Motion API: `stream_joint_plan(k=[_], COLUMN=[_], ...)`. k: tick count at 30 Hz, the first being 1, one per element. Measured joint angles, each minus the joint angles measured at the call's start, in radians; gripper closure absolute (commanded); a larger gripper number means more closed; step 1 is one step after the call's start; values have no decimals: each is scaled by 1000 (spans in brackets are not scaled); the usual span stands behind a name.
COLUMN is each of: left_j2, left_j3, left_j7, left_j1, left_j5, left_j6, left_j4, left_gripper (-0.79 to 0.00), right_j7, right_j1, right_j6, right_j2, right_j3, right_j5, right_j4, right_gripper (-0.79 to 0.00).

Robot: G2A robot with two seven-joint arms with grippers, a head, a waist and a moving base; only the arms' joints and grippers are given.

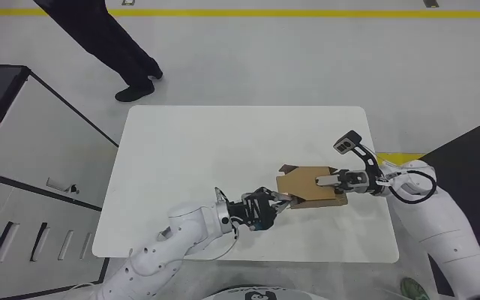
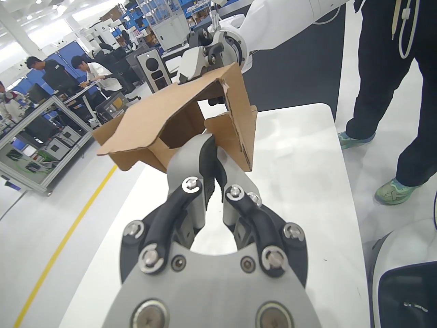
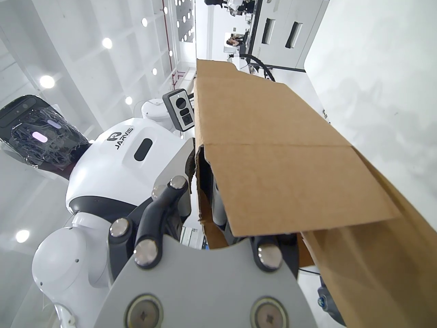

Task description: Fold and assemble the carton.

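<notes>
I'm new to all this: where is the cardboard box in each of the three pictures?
Top view: cardboard box toward the right side of the white table, in its nearer half.
Left wrist view: cardboard box just beyond the left gripper, flaps open.
Right wrist view: cardboard box close against the right gripper.
Shared landmark: the white table below it.
</notes>
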Motion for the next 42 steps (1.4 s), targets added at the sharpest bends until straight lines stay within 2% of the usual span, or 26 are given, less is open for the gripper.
stream_joint_plan(k=[19,34,42], left_j2=[-10,3,4], left_j3=[42,-25,-28], left_j7=[-52,-24,-23], left_j1=[-22,10,16], left_j5=[20,-8,-21], left_j6=[57,75,79], left_j4=[9,-12,0], left_gripper=[0,0,0], right_j7=[0,0,0], right_j1=[14,4,-7], right_j6=[0,0,0], right_j2=[-17,-23,-29], right_j3=[-28,8,29], right_j5=[-12,3,16], right_j4=[24,47,48], right_gripper=[0,0,0])
